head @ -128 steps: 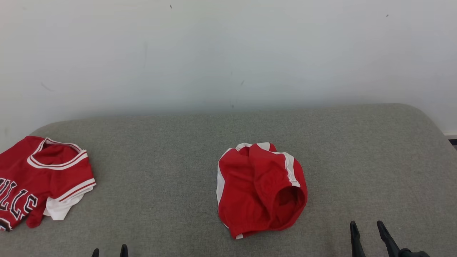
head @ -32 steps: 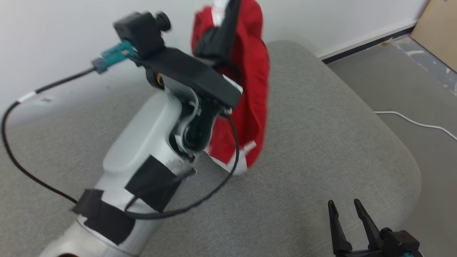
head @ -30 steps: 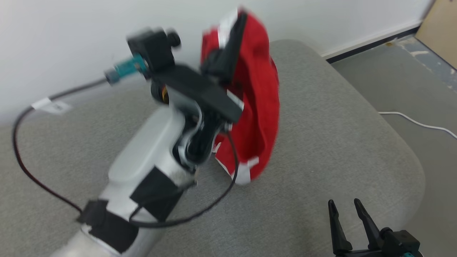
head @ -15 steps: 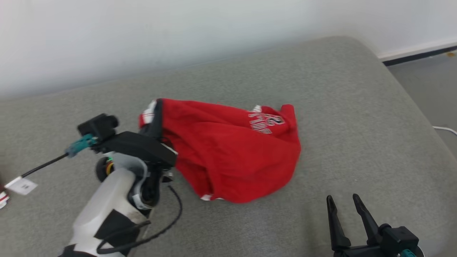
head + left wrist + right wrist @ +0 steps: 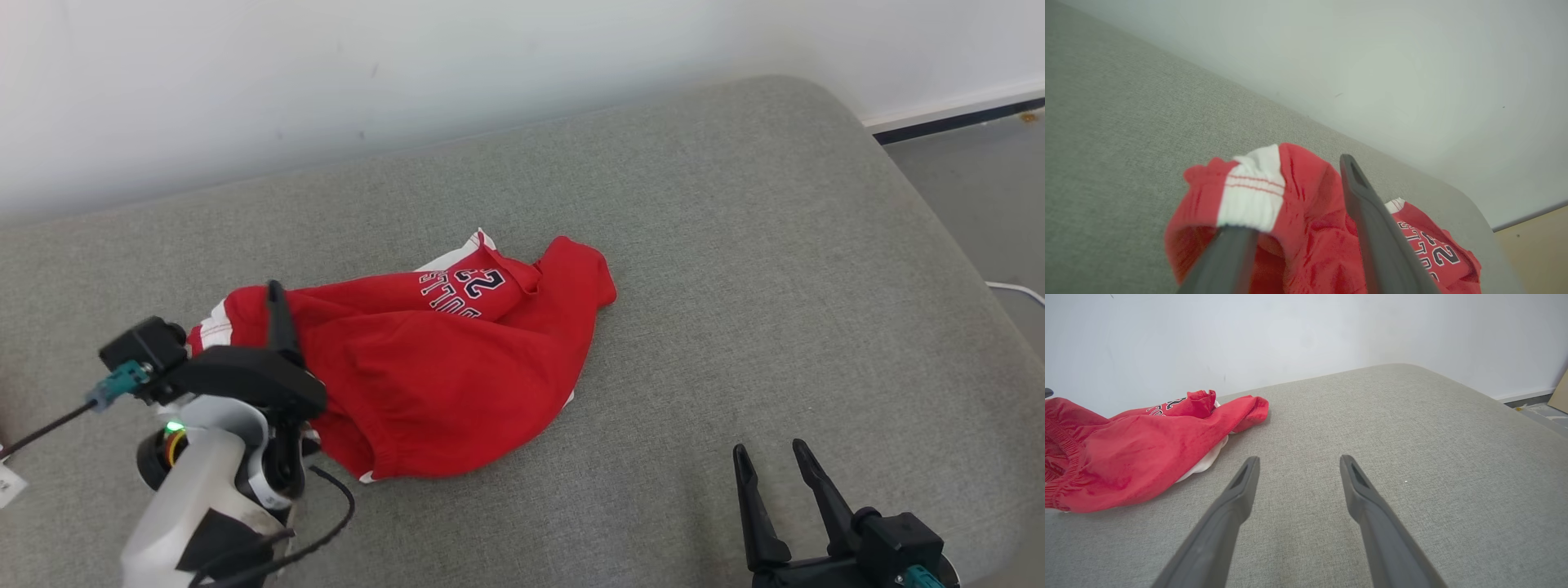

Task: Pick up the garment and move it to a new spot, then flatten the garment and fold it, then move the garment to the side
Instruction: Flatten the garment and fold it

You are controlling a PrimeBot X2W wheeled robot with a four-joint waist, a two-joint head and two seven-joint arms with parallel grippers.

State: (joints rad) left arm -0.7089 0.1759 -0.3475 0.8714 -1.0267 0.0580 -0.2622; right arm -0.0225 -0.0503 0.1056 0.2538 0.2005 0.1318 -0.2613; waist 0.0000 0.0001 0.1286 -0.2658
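Red garment (image 5: 441,367) crumpled on grey cushion (image 5: 735,245), white-striped edge (image 5: 1253,196) draped over one finger of left gripper (image 5: 1298,171); jaws spread, pinching nothing. Right gripper (image 5: 769,447) parted wide, empty, well apart from cloth (bare cushion between and ahead of its fingers). Rounded cushion edge beyond right jaws; wall (image 5: 1372,61) beyond left jaws.

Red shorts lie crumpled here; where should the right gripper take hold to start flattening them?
Probably the bunched leg end of the red shorts, which sticks out toward bare cushion on the robot's right. The right gripper, jaws open, could come in low from that side and pinch its raised fold.
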